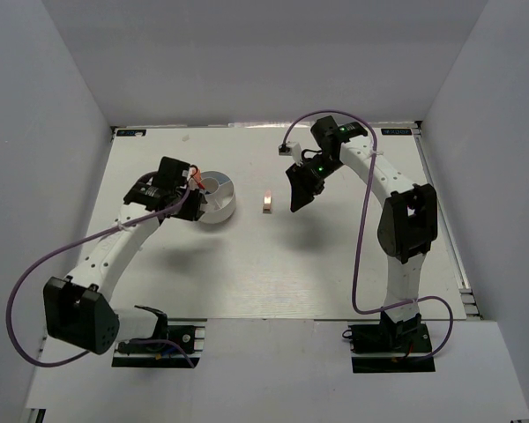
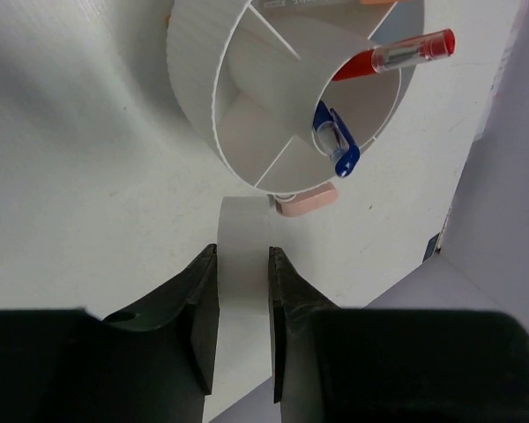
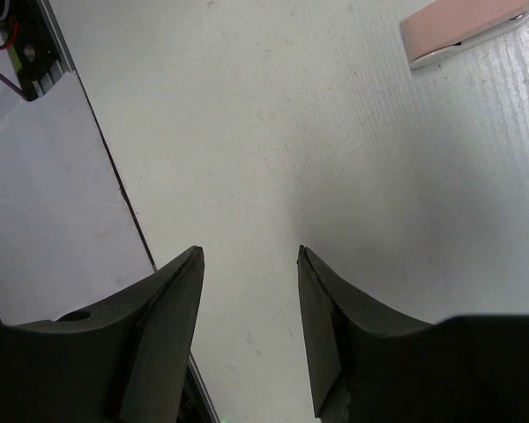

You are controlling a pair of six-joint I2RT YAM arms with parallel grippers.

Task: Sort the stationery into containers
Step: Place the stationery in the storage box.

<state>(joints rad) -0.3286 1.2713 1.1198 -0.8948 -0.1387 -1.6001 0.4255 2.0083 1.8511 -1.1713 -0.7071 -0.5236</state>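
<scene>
We see the left gripper (image 2: 244, 251) closed narrow on a white strip (image 2: 243, 216), just above the left edge of the tub (image 2: 192, 79), which sits left of the bench's middle. A red pen (image 2: 397, 55) and a blue pen (image 2: 335, 141) poke out of its compartments. The right gripper (image 3: 251, 251) hangs open and empty over the speckled white bench (image 3: 273, 132), with a pinkish clip (image 3: 463, 31) lying near it. Plain white walls (image 1: 264, 53) close three sides.
</scene>
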